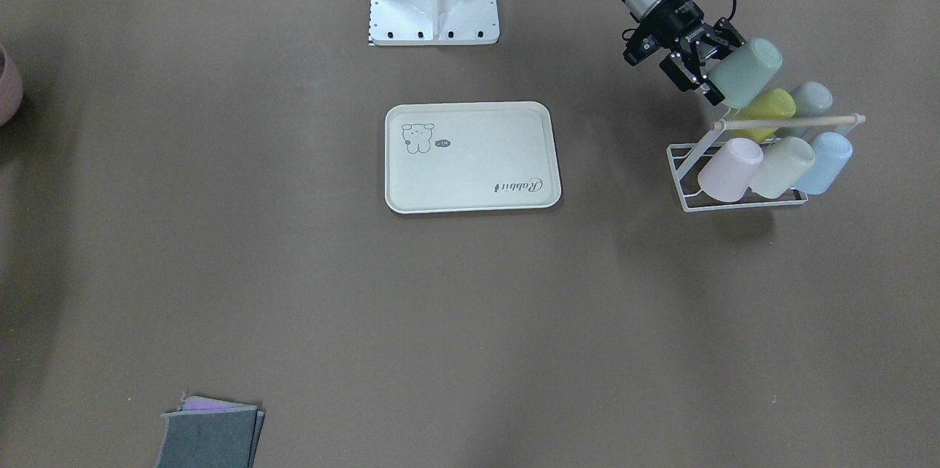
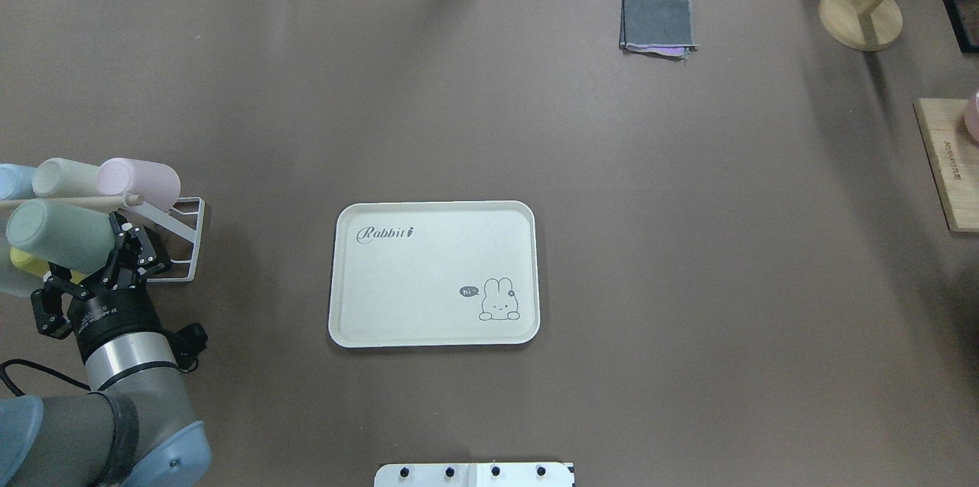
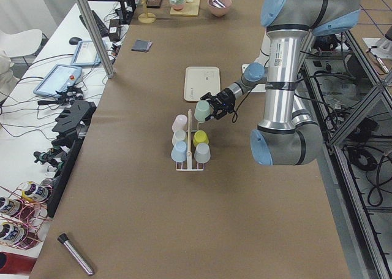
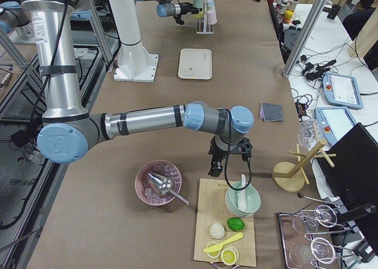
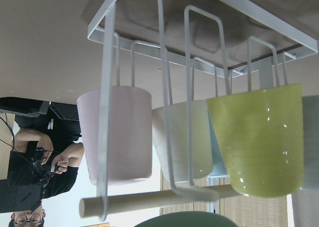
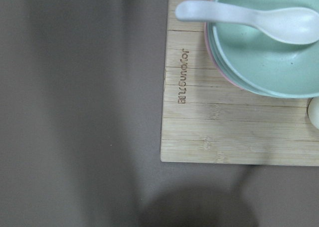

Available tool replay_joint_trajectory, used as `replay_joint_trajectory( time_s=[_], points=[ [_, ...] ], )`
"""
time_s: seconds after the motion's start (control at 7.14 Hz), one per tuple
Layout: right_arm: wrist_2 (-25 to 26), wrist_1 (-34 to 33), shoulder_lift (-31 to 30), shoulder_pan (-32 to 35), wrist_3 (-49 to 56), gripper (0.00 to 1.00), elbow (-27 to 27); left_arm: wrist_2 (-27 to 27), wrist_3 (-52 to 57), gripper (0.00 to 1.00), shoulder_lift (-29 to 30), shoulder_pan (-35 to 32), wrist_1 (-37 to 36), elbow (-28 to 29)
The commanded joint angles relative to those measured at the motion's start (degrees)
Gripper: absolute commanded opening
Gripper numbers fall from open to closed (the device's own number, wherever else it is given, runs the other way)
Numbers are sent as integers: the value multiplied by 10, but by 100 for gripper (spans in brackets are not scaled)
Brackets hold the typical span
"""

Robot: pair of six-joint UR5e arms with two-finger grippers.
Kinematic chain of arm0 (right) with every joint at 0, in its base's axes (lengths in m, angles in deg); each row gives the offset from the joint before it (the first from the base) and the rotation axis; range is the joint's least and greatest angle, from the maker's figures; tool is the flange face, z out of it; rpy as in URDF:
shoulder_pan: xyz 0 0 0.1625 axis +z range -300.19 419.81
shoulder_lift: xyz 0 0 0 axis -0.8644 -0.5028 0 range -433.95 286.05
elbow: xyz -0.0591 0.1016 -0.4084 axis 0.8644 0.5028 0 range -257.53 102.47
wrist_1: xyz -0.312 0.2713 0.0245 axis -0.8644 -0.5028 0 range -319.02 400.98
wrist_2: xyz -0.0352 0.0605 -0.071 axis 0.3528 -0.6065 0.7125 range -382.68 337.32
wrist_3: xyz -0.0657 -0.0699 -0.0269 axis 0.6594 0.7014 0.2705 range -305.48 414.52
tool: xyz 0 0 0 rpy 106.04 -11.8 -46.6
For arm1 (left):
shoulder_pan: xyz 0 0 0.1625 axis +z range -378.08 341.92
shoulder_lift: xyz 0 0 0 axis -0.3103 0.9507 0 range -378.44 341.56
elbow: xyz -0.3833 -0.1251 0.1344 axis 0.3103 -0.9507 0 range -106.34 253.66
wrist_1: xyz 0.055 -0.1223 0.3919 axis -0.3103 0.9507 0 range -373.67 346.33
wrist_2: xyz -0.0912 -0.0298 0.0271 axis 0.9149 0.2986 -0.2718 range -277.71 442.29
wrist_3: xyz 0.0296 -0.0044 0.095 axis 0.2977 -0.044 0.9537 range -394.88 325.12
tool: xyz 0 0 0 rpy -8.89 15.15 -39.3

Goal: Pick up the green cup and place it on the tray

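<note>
The green cup (image 1: 745,71) is upside down just above the white wire rack (image 1: 687,200), over the yellow-green cup (image 1: 767,112). My left gripper (image 1: 714,70) is shut on the green cup at its rim end. It also shows in the overhead view (image 2: 92,258) with the green cup (image 2: 57,235). The cup's rim edge shows at the bottom of the left wrist view (image 5: 184,219). The cream tray (image 1: 470,159) lies flat at the table's middle, away from the cup, with nothing on it. My right gripper (image 4: 227,159) hangs over a wooden board; it is open.
The rack holds pink (image 1: 729,170), cream (image 1: 782,167), blue (image 1: 822,163) and grey-green (image 1: 808,101) cups under a wooden rod (image 1: 786,121). Folded grey cloths (image 2: 658,24) lie far across the table. A wooden board (image 2: 948,166) and a mug tree (image 2: 860,13) stand at the right.
</note>
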Motion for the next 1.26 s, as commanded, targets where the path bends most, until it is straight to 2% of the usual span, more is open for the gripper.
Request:
replay_joint_trajectory(
  time_s=[0.0,0.28,0.56,1.12],
  points=[
    [4,4,-12,7,-5,96,9,7,6,83,21,-2,21,-18],
    [1,4,-13,28,-26,97,36,7,8,83,43,-16,81,-18],
    [-6,4,-20,45,-27,100,37,7,2,82,42,-36,159,-18],
    [-9,4,-21,49,-20,100,37,23,-92,82,35,-41,391,10]
  ],
)
